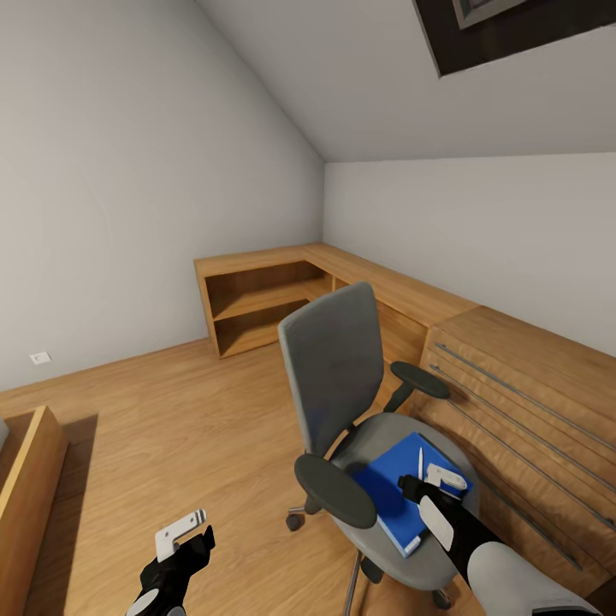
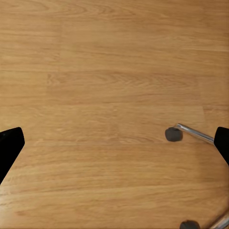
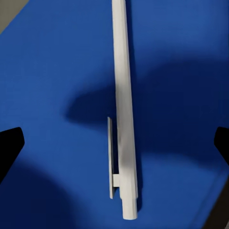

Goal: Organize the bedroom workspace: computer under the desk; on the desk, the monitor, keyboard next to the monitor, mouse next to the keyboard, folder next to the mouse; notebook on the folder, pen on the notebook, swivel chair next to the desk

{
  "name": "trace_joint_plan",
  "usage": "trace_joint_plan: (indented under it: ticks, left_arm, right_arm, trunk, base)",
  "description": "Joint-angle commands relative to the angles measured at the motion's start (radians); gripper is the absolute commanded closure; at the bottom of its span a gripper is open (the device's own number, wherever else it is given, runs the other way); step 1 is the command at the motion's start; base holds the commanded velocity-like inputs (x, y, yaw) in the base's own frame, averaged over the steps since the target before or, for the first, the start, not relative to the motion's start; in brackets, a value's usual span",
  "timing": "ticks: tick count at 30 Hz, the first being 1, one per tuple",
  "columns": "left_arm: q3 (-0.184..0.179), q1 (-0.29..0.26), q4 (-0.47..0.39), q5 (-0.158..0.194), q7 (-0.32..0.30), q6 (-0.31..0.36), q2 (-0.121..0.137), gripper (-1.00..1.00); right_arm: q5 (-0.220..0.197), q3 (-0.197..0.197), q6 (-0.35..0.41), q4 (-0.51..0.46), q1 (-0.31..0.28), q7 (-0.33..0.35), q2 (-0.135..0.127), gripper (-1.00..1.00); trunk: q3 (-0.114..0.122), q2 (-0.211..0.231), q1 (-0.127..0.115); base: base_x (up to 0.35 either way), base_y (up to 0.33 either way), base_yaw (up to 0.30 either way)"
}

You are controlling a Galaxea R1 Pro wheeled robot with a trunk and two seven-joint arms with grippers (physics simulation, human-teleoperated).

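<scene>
Early stage: folder (image 1: 395, 500) with pen (image 3: 125, 119) on it still on swivel chair (image 1: 334, 376) seat. Right gripper (image 1: 438, 488) hovers over the pen, jaws apart; left gripper (image 1: 181, 532) at 7 o'clock, open, empty.

I'm looking into an attic-style room with plain pale grey walls (image 1: 128, 171) and a sloping grey ceiling (image 1: 385, 77) that holds a dark-framed skylight (image 1: 505, 30) at its upper edge. The warm honey-coloured wooden plank floor (image 1: 171, 428) runs across the whole space, and my left wrist view shows its grain up close (image 2: 95, 95). A low L-shaped light wooden shelf unit (image 1: 265, 299) wraps the far corner, joining a light wooden drawer cabinet with long metal bar handles (image 1: 522, 393). A small white wall socket (image 1: 39, 358) sits low on the wall. Another light wooden furniture edge (image 1: 30, 488) shows nearby.
</scene>
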Motion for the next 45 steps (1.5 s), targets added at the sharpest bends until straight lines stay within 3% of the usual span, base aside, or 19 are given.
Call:
trace_joint_plan:
  ticks: [1, 5, 29, 35, 45]
  left_arm:
    - [-0.003, -0.001, -0.002, 0.005, 0.008, 0.003, 0.001, -1.0]
    - [-0.003, -0.001, -0.002, 0.004, 0.008, 0.003, 0.001, -1.0]
    - [-0.003, -0.001, -0.002, 0.006, 0.007, 0.003, 0.001, -1.0]
    - [-0.003, -0.001, -0.002, 0.005, 0.007, 0.003, 0.001, -1.0]
    - [-0.003, -0.001, -0.001, 0.006, 0.006, 0.003, 0.001, -1.0]
  right_arm:
    - [-0.004, 0.006, 0.006, -0.003, 0.0, -0.006, -0.001, -1.0]
    - [-0.004, 0.006, 0.006, -0.003, 0.0, -0.007, 0.0, -1.0]
    - [-0.003, 0.007, 0.006, -0.003, 0.0, -0.008, 0.001, -1.0]
    - [-0.003, 0.007, 0.006, -0.003, 0.0, -0.008, 0.001, -1.0]
    - [-0.003, 0.008, 0.006, -0.003, 0.0, -0.008, 0.001, -1.0]
  trunk:
    - [-0.004, -0.008, 0.004]
    - [-0.017, -0.036, 0.019]
    - [-0.017, -0.036, 0.019]
    - [-0.036, -0.078, 0.042]
    - [-0.036, -0.078, 0.042]
  base:
    - [0.0, 0.0, 0.0]
    - [0.0, 0.0, 0.0]
    - [0.0, 0.0, 0.0]
    - [0.0, 0.0, 0.0]
    - [0.0, 0.0, 0.0]
